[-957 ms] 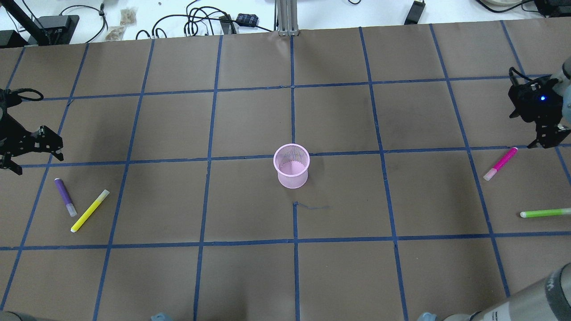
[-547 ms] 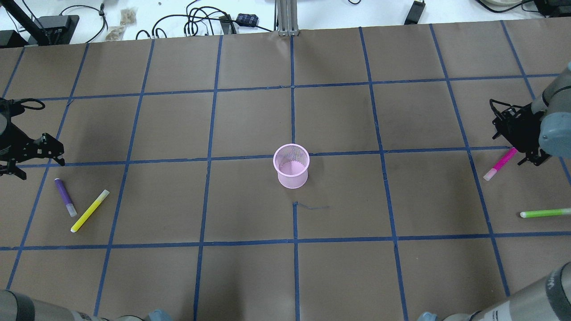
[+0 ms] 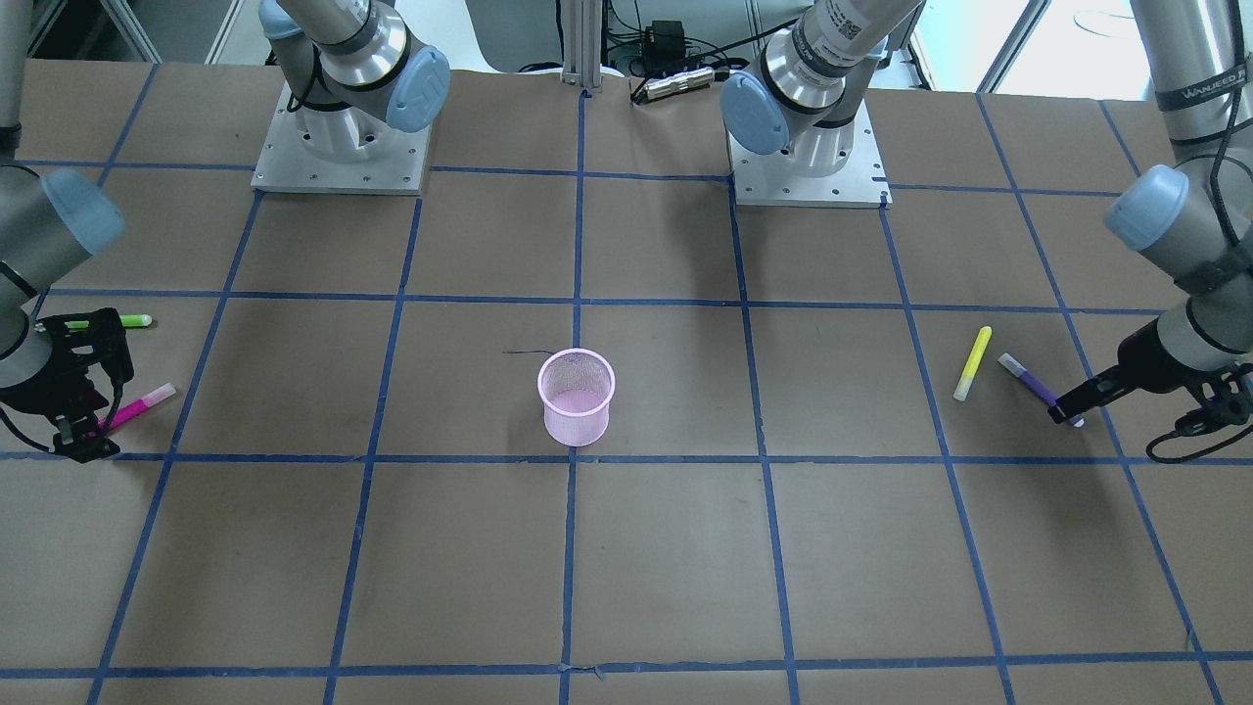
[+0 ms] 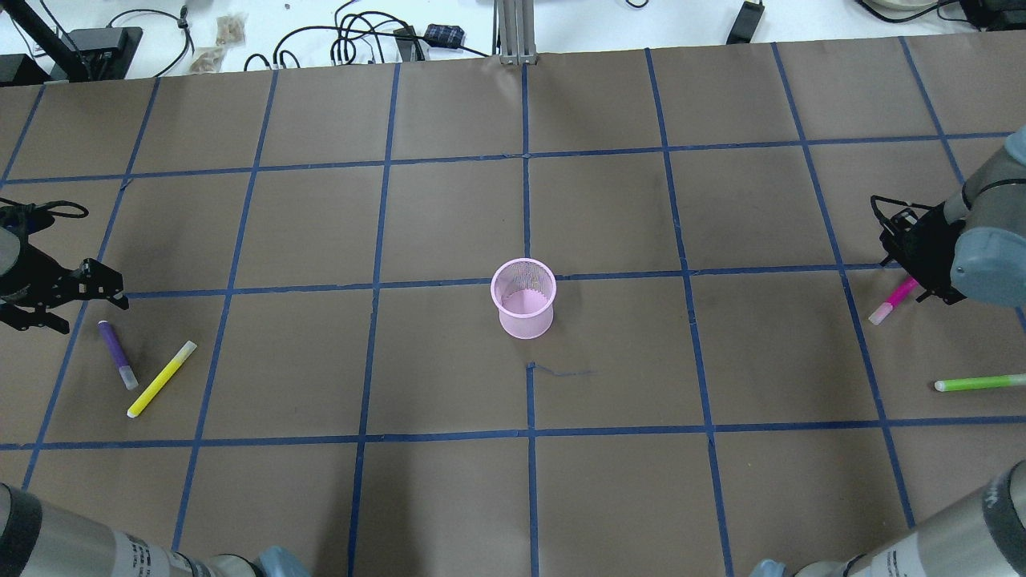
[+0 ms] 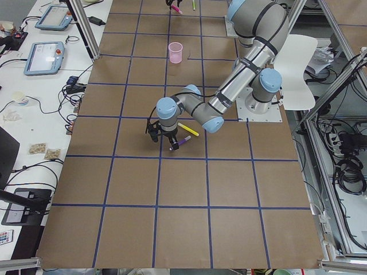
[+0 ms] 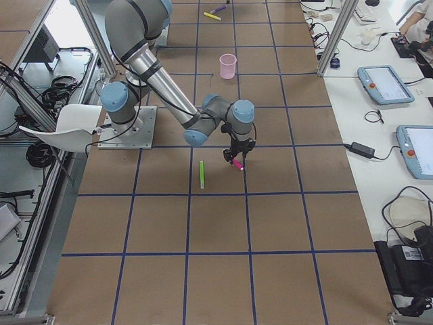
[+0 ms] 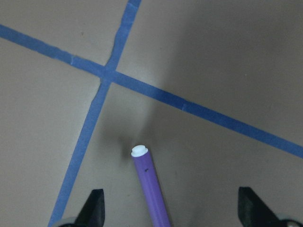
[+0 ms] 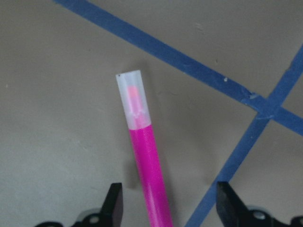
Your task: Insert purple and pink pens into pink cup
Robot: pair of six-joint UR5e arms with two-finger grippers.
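Note:
A pink mesh cup (image 4: 523, 298) stands upright at the table's middle. A purple pen (image 4: 117, 353) lies flat at the left. My left gripper (image 4: 88, 312) is open just beyond the pen's far end. In the left wrist view the purple pen (image 7: 151, 189) lies between the spread fingertips (image 7: 94, 208). A pink pen (image 4: 891, 300) lies flat at the right. My right gripper (image 4: 914, 282) is open over its far end. In the right wrist view the pink pen (image 8: 147, 165) runs between the open fingertips (image 8: 113, 198).
A yellow pen (image 4: 162, 378) lies close beside the purple pen. A green pen (image 4: 979, 383) lies near the right edge, nearer me than the pink pen. Cables and a post base (image 4: 517, 48) sit beyond the table's far edge.
The left gripper has moved toward the purple pen's far end. The right gripper has moved down over the pink pen's far end. Both pens and the cup stay put.

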